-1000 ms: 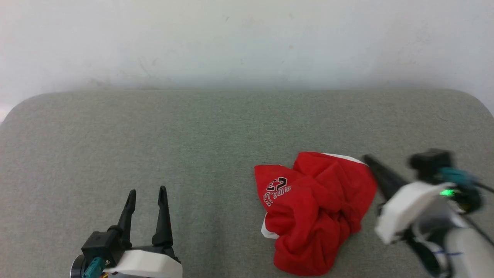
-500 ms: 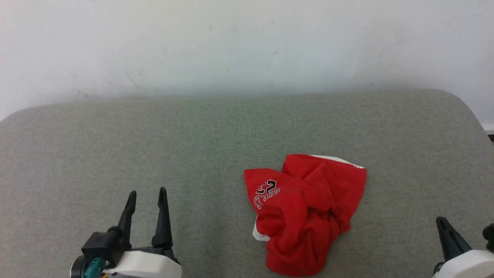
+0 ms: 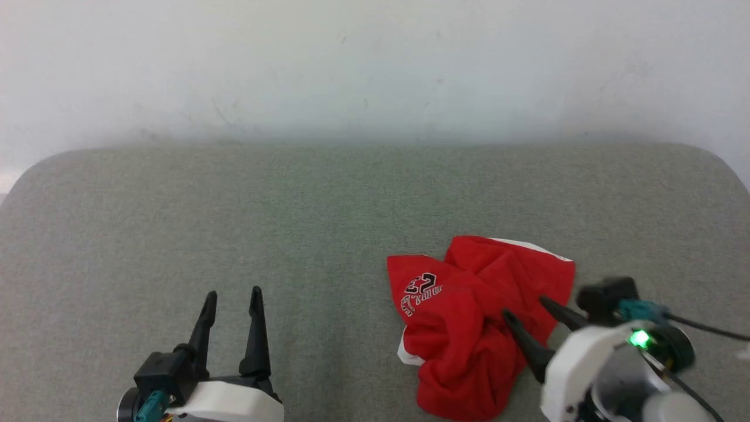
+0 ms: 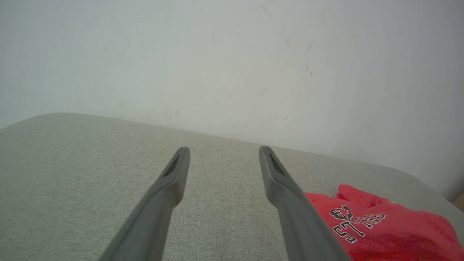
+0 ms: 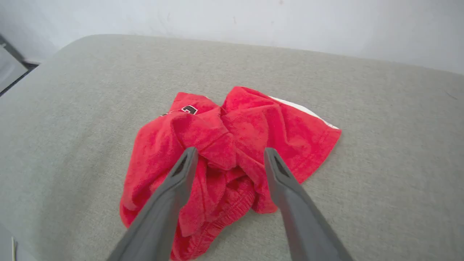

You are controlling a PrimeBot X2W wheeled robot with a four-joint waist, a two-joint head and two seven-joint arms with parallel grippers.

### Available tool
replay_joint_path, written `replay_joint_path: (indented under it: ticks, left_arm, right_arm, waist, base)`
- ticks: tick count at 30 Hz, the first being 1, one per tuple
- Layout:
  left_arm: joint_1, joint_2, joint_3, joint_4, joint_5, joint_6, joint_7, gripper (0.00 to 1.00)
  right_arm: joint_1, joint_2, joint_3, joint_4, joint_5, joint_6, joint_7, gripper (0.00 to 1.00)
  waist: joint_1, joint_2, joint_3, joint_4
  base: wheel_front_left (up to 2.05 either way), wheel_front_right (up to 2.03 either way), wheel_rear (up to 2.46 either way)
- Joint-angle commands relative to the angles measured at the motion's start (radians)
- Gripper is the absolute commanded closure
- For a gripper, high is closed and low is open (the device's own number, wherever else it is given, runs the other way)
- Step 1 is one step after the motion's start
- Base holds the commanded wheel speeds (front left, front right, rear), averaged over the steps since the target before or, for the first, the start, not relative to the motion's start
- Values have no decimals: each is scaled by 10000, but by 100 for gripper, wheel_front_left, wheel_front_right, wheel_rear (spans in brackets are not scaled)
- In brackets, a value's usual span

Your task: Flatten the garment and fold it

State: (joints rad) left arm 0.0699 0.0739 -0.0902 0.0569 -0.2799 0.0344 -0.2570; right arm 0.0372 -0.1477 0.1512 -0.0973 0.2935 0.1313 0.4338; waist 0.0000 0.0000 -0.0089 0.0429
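Grey cushion point(image 3: 293, 234) bears the garment point(image 3: 469, 316) (crumpled); right jaws wide over it, left jaws wide too.

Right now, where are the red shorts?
In the head view the crumpled red shorts lie on the grey padded surface, right of centre, with the open right gripper at their right side.

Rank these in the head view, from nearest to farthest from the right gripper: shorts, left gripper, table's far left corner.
1. Shorts, under the right gripper.
2. Left gripper, lower left.
3. Table's far left corner, upper left.
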Motion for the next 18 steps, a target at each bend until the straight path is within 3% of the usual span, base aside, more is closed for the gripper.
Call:
replay_joint_path:
  ticks: [1,6,11,12,13,14,18]
  left_arm:
    - [-178,-32,-7,32,60,-93,-47,0]
    - [-250,-117,-48,26,44,-118,-47,0]
    - [-274,-175,-76,58,14,-111,-47,0]
    - [-274,-183,-77,64,13,-106,-47,0]
    - [-268,-189,-74,67,11,-100,-47,0]
    - [-255,-195,-64,63,12,-90,-47,0]
    - [-186,-211,-33,45,36,-55,-47,0]
  right_arm:
    - [-477,-158,367,107,101,-6,57,0]
    - [-2070,-695,2183,1012,483,-6,342,0]
    - [-2933,-1025,3192,2410,975,-6,1059,0]
    - [-3004,-1057,3298,2623,1085,-6,1193,13]
    - [-3051,-1062,3412,2764,1233,-6,1292,72]
    - [-3106,-1062,3471,2838,1362,-6,1299,100]
    - [-3305,-1077,3140,2732,1424,-6,465,100]
  waist:
    - [0,0,54,149]
    - [0,0,190,417]
    - [0,0,291,585]
    - [0,0,295,598]
    - [0,0,296,601]
    - [0,0,307,589]
    - [0,0,306,425]
  base:
    - [0,0,0]
    - [0,0,0]
    - [0,0,0]
    - [0,0,0]
    - [0,0,0]
    - [0,0,0]
    - [0,0,0]
